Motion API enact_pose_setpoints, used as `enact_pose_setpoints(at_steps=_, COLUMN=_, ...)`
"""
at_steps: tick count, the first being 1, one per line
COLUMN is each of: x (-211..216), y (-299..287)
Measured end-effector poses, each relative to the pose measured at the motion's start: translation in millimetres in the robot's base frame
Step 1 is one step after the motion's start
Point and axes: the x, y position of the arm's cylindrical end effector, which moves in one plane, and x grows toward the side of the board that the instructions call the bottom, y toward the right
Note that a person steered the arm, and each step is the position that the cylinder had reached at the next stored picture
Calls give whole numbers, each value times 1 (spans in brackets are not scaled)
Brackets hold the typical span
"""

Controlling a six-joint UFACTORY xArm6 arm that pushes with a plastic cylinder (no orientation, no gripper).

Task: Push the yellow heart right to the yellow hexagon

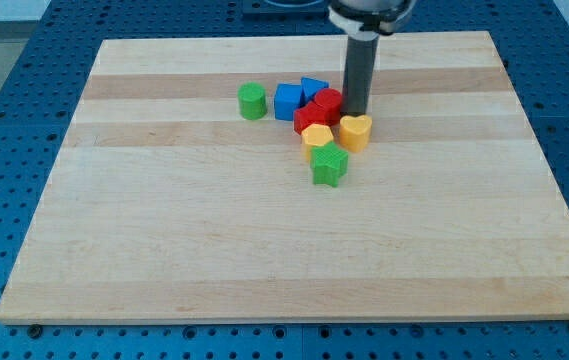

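One raised camera, looking down at a slant.

It faces the pale wooden board (294, 250) from beyond its bottom edge, far enough back that all four corners show, with the blue perforated table (4, 100) framing it. The top edge looks narrower than the bottom. No second view exists to share anything.
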Motion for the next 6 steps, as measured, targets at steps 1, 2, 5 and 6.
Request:
enact_pose_setpoints(at_steps=1, x=4, y=-8)
enact_pose_setpoints(at_steps=2, x=4, y=7)
enact_pose_setpoints(at_steps=5, x=14, y=77)
enact_pose_setpoints(at_steps=6, x=27, y=23)
